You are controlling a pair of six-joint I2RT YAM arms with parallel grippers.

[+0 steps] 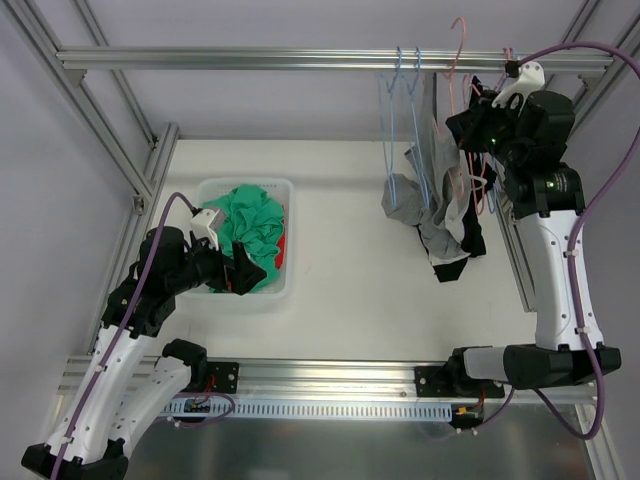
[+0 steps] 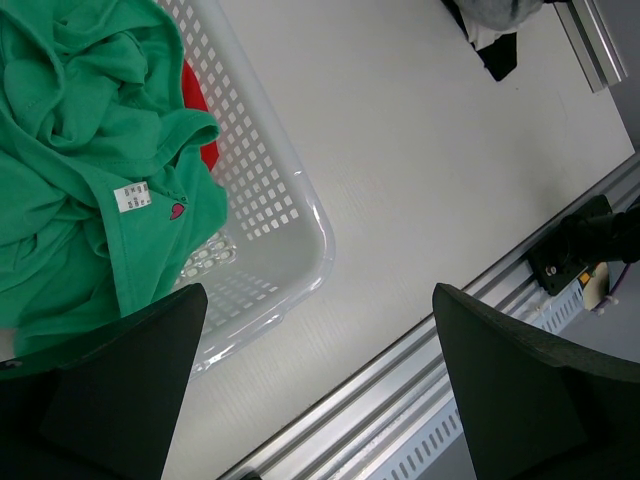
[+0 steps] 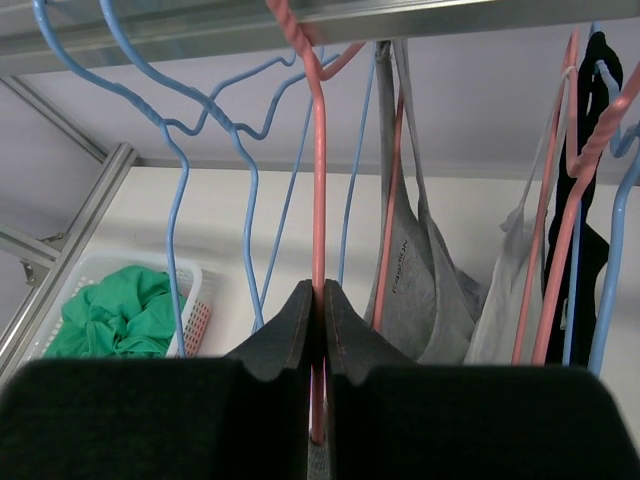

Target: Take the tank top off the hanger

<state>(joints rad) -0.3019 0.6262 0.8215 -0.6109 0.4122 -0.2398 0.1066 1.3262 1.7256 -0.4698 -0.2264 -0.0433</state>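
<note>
Several garments hang from wire hangers on the top rail (image 1: 250, 58) at the back right. A grey tank top (image 1: 412, 200) (image 3: 420, 290) hangs on a pink hanger, with a pale one (image 3: 505, 310) and a black one (image 1: 468, 238) beside it. My right gripper (image 1: 478, 118) (image 3: 319, 292) is up at the rail, shut on the straight wire of a pink hanger (image 3: 319, 190) (image 1: 460, 60). I cannot tell which garment that wire carries. Low on the left, my left gripper (image 1: 240, 272) (image 2: 318, 295) is open and holds nothing, over the near corner of the basket.
A white perforated basket (image 1: 287, 192) (image 2: 322, 235) holds a green garment (image 1: 250, 220) (image 2: 80, 150) and a red one (image 2: 202, 110). Bare blue hangers (image 1: 400, 100) (image 3: 180, 180) hang left of the clothes. Aluminium frame rails run along the table's sides and front (image 2: 420, 380).
</note>
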